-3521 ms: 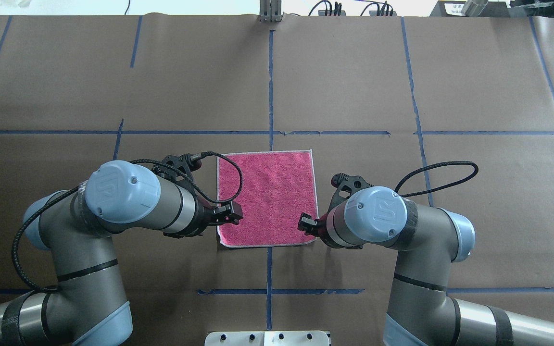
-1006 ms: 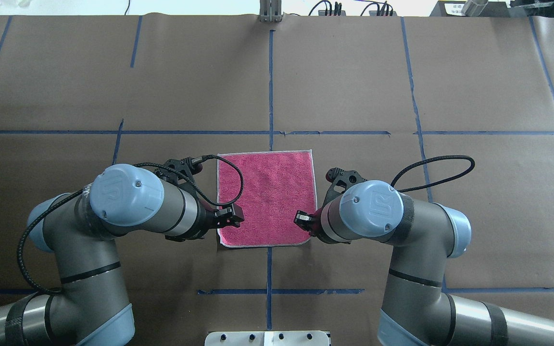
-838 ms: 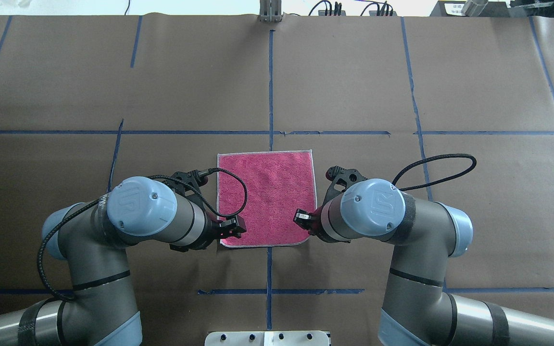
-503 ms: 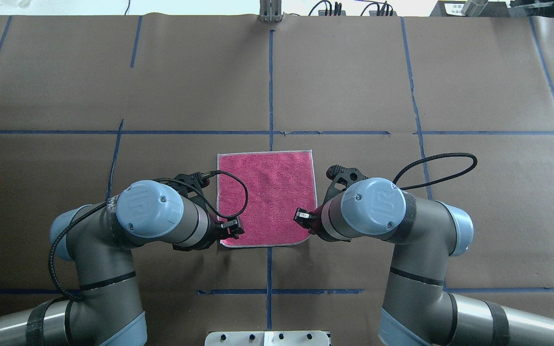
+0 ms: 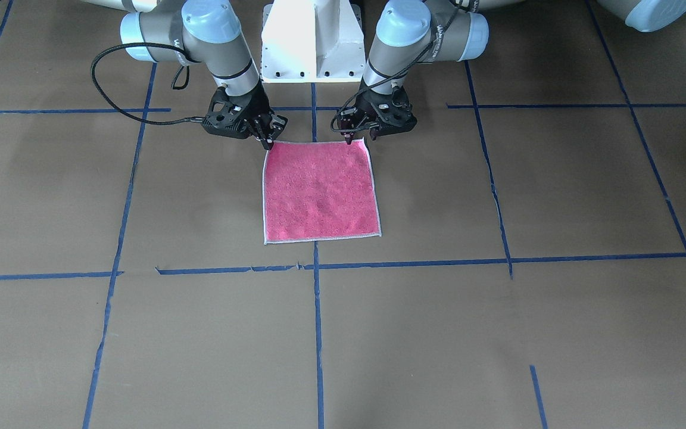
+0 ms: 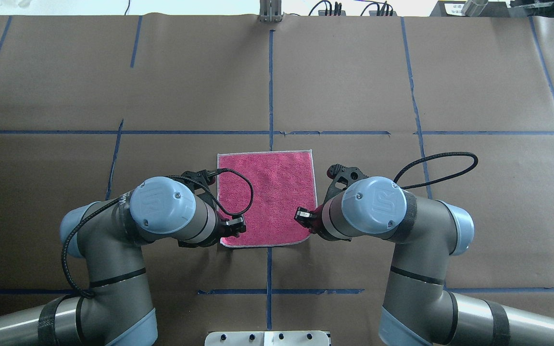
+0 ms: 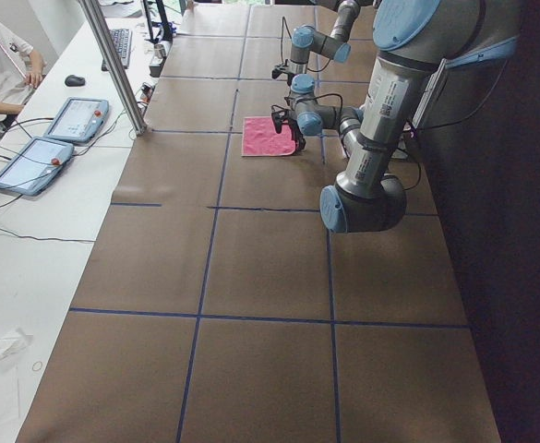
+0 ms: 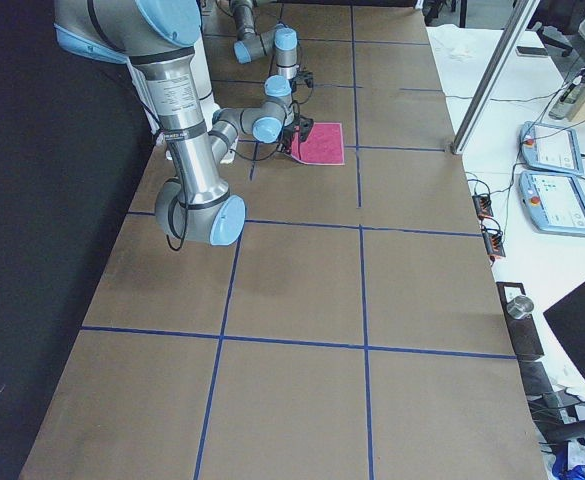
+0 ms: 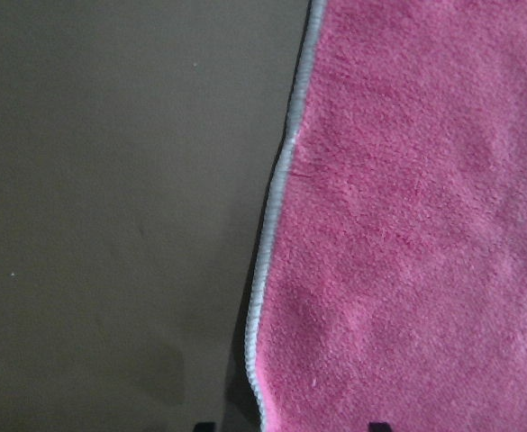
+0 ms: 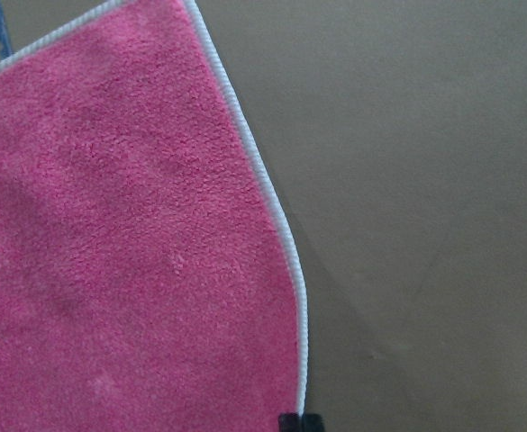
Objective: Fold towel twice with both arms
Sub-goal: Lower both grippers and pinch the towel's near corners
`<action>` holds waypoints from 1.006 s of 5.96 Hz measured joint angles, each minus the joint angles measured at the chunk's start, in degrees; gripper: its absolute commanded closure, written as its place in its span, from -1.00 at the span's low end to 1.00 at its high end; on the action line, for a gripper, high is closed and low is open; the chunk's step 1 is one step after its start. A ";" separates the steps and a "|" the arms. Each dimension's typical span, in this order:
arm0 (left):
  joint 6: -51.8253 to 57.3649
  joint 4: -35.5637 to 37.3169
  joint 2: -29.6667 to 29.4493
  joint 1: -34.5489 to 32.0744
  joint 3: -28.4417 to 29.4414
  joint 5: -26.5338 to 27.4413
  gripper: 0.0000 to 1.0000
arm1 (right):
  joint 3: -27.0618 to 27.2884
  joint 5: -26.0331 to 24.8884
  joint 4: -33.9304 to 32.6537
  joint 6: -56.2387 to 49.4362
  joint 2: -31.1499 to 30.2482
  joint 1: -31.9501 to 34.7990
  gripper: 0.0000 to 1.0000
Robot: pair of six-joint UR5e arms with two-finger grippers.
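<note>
The towel (image 6: 267, 197) lies flat with its pink face up, near the robot's edge of the brown table; it also shows in the front-facing view (image 5: 319, 190). My left gripper (image 6: 231, 229) is low over the towel's near left corner. In the left wrist view the left gripper (image 9: 290, 425) is open, its fingertips (image 9: 378, 425) straddling the pale edging of the towel (image 9: 407, 225). My right gripper (image 6: 306, 218) is at the near right corner. In the right wrist view the right gripper (image 10: 299, 421) is shut on the edging of the towel (image 10: 128, 252), and that corner curves inward.
The white pedestal base (image 5: 313, 42) stands just behind the towel between the arms. Blue tape lines (image 6: 270, 86) cross the brown paper. A metal pole (image 7: 113, 65), tablets (image 7: 71, 120) and a seated operator are beyond the table's far side.
My left arm has lowered its gripper over the towel's near left corner. My right gripper has stayed at the near right corner, which has drawn inward.
</note>
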 measured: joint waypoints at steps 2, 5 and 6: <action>1.63 2.86 -1.13 -0.07 0.83 0.06 -0.17 | 0.00 0.00 0.00 0.00 -0.01 0.04 1.00; 1.87 3.05 -1.42 -0.02 1.71 0.34 0.57 | 0.04 0.03 0.00 0.00 0.02 0.18 1.00; 1.89 3.03 -1.41 -0.01 1.79 0.42 0.76 | 0.06 0.07 0.00 0.00 0.04 0.21 1.00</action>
